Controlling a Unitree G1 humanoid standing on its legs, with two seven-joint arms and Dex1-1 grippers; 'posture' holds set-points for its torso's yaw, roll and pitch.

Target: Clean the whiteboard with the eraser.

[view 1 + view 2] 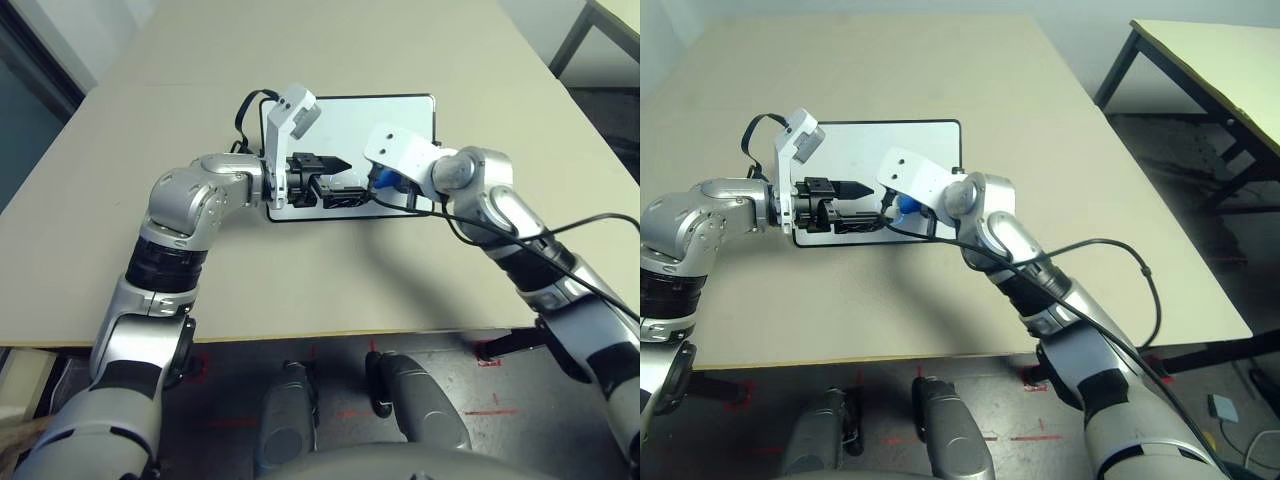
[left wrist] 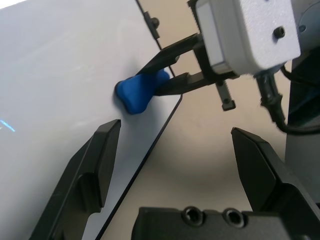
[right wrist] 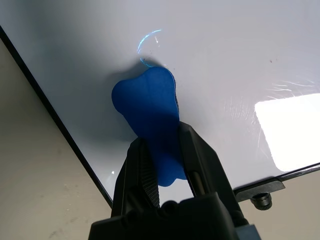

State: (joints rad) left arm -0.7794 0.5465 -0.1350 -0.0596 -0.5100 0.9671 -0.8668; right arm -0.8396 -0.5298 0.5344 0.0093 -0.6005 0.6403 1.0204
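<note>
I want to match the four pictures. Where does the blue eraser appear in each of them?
Left eye view: the eraser sits right of centre, at the whiteboard's near right part.
Right eye view: the eraser sits left of centre, beside the white wrist housing.
Left wrist view: upper middle, pinched by the right claw.
Right wrist view: centre, tip on the board.
Shared landmark: the board's black frame edge beside the eraser.

Nothing to read here: no lettering, labels, brands or numbers show on anything in any view.
</note>
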